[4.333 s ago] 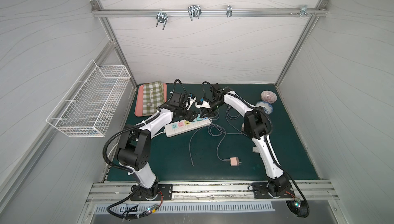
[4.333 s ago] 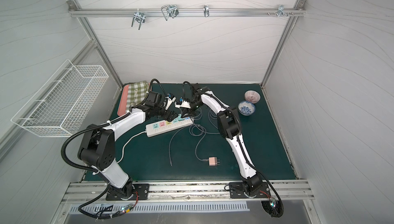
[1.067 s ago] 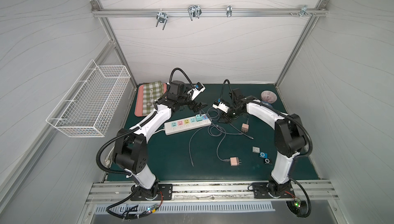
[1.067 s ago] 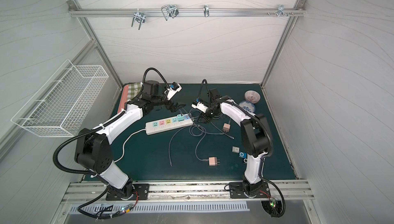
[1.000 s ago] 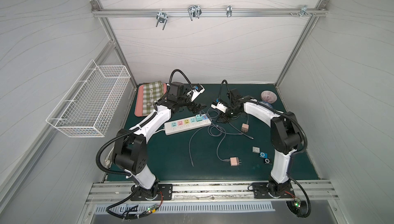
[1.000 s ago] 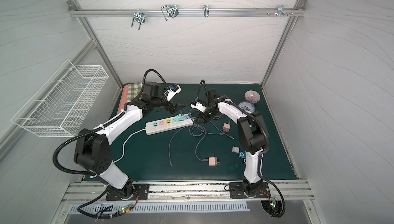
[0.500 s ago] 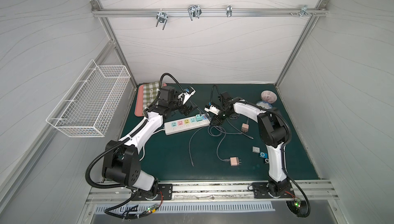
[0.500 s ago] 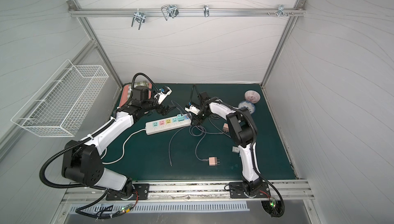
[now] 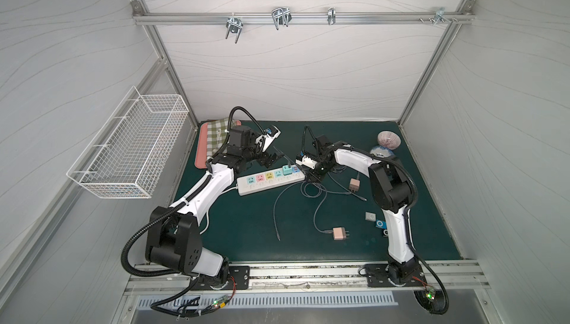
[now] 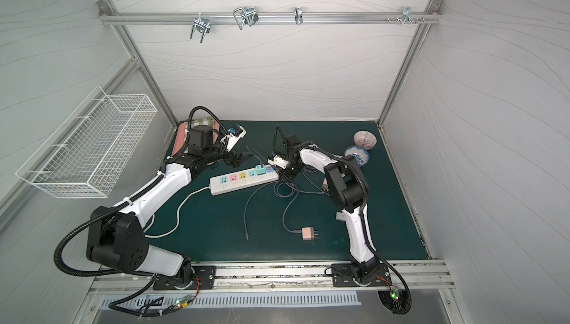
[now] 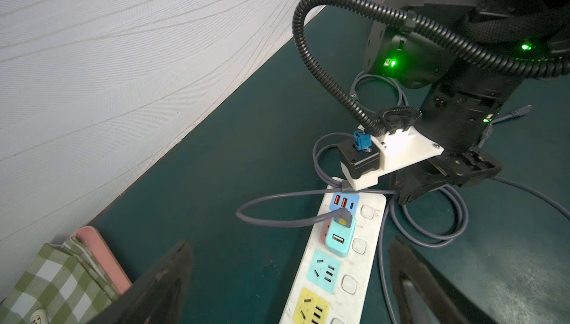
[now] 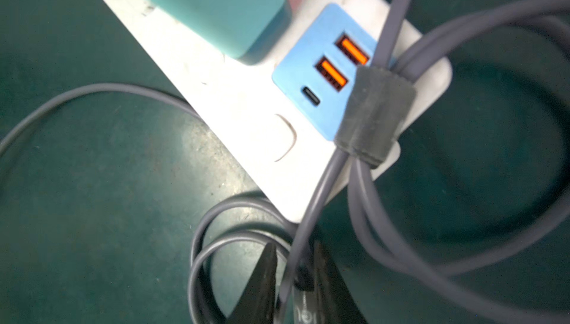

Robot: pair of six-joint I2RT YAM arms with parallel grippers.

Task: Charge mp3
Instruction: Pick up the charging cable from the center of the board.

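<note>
Since half a second ago the right gripper (image 12: 294, 253) has closed on the grey cable (image 12: 312, 211) at the USB end of the power strip (image 9: 268, 181). The left gripper (image 11: 290, 242) stays wide open. The blue mp3 player (image 9: 381, 224) lies near the tabletop's right edge, partly hidden behind the right arm.

Light: bright, even, overhead; shadows soft.
Top views: sharp; edges bowed.
Right wrist: blurred; strip (image 12: 246, 122) blown white mid-frame.
Left wrist: lower edge unfocused.
</note>
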